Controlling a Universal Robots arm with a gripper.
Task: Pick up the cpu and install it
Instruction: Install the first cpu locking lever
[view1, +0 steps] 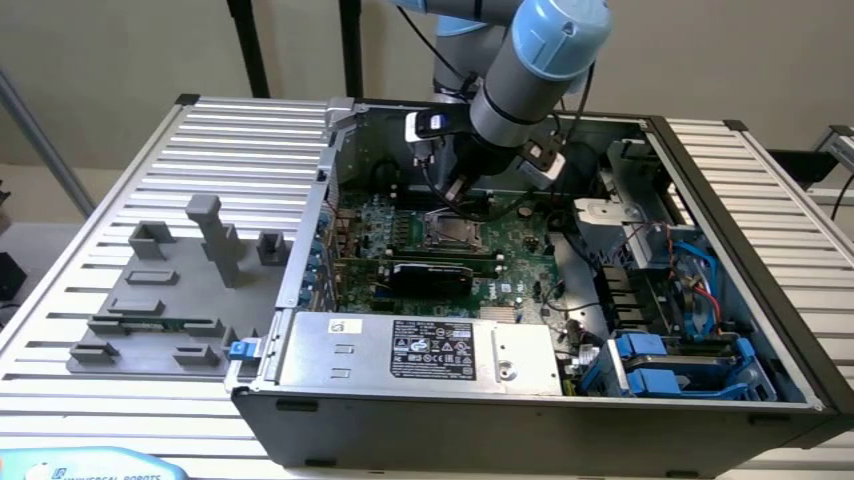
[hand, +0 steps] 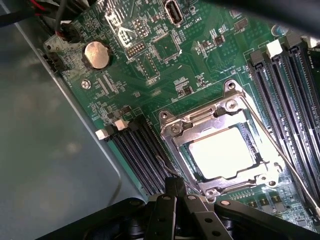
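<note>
**Cpu in the socket, hand pressed together beside it**

The arm (view1: 534, 70) reaches down into the open case (view1: 534, 420), which lies on a slatted surface (view1: 240, 130). The hand (view1: 463, 207) hangs over the green board (view1: 514, 250), just above the socket frame (view1: 447, 232).

In the wrist view the cpu (hand: 222, 152) lies flat inside the socket frame (hand: 200, 122), its pale top bright and the metal frame all around it. The hand (hand: 175, 184) has its fingertips pressed together with nothing between them. They sit just beside one corner of the frame, apart from the cpu. A thin wire lever (hand: 280, 150) runs along one side of the frame.

Dark memory slots (hand: 285, 95) flank the socket on one side, and a second bank (hand: 137, 147) lies on the other. A round battery (hand: 96, 54) sits further off on the board.

In the exterior view a power supply (view1: 414, 350) fills the near end of the case. Grey fixture blocks (view1: 174, 290) stand on the surface to the exterior view's left, well apart from the hand
</note>
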